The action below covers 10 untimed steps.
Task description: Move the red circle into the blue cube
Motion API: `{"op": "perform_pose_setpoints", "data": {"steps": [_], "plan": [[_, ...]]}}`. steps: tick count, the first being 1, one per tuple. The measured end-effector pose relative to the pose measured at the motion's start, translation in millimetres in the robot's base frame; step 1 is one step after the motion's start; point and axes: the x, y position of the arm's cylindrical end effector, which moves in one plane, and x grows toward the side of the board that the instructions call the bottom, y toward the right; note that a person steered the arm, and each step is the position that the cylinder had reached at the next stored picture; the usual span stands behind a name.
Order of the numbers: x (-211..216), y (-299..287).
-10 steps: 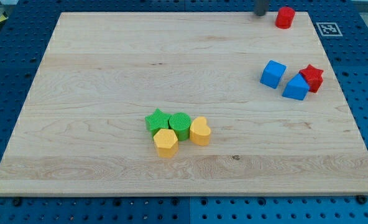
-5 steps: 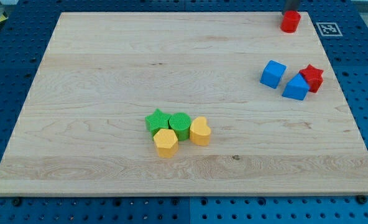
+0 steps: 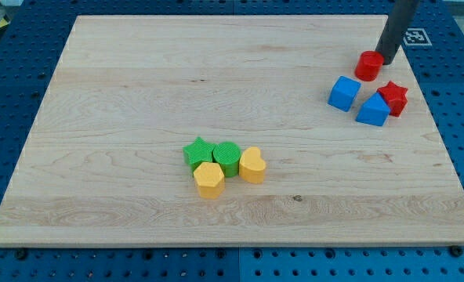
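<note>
My tip (image 3: 389,62) rests against the upper right side of the red circle (image 3: 367,66); there is no hand to open or close. The circle sits near the table's (image 3: 138,94) upper right, just above the blue cube (image 3: 344,92), close but not touching.

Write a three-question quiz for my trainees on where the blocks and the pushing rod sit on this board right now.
1. True or false: my tip is at the view's right of the red circle.
2. Which block lies nearest the red circle? A) yellow heart B) blue cube C) green star
3. Fill in: the red star touches a second ____ block.

Key: 1 true; 2 B; 3 blue.
</note>
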Motion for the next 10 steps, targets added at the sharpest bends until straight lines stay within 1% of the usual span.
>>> {"op": "perform_pose_setpoints", "data": {"steps": [1, 4, 6, 7, 9, 10], "plan": [[6.9, 0.1], [-1.9, 6.1], [-1.5, -20.6], [6.8, -20.7], [41.9, -20.7], [42.0, -20.7]]}}
